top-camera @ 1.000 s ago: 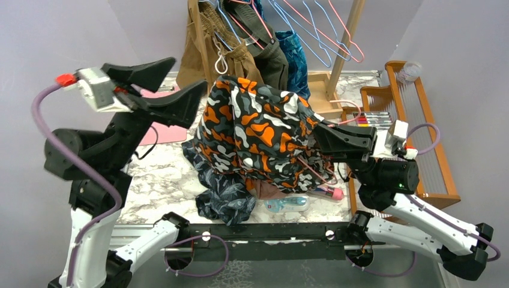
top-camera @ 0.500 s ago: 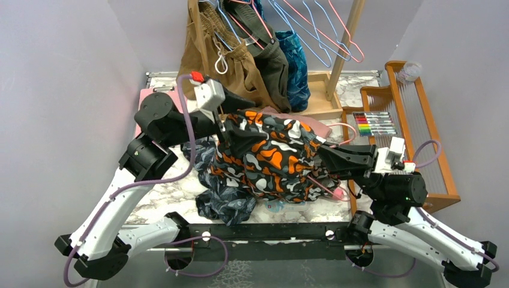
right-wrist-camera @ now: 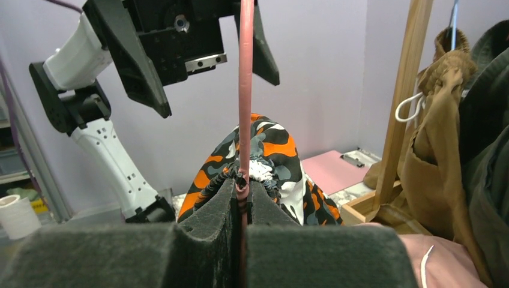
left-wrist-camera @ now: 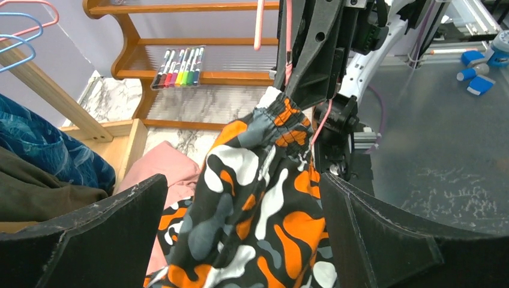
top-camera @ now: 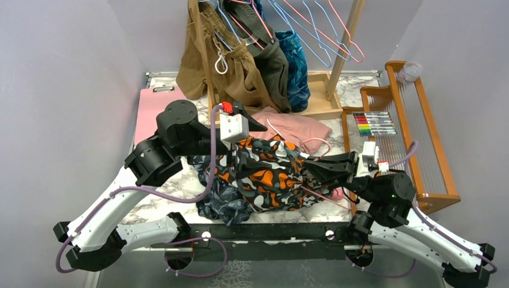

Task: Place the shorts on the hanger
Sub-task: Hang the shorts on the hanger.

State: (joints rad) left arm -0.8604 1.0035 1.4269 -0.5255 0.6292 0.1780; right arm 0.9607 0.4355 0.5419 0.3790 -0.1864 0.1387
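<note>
— Shorts [top-camera: 264, 174], the orange-and-grey camouflage pair: where are they?
— They are bunching on the hanger, held up by the right jaws above the middle of the worktop [top-camera: 162, 186]. They are hanging above the navy leaf-print shorts [top-camera: 222, 201], and the dusty-pink shorts [top-camera: 294, 129] are lying just behind.
— And the hanger [right-wrist-camera: 245, 90]?
— Its pink wire is rising out of the right jaws, which are pinching tight on it. The elastic waistband is gathering right against that wire at the fingertips.
— What are the left jaws doing?
— They are standing wide apart and straddling the camouflage fabric from above, with the left arm [top-camera: 150, 162] leaning in from the left. Whether either finger is touching the cloth, I cannot tell.
— Anything beyond?
— Coloured markers [top-camera: 375, 123] are lying on the wooden rack [top-camera: 420, 120] at the right.
</note>
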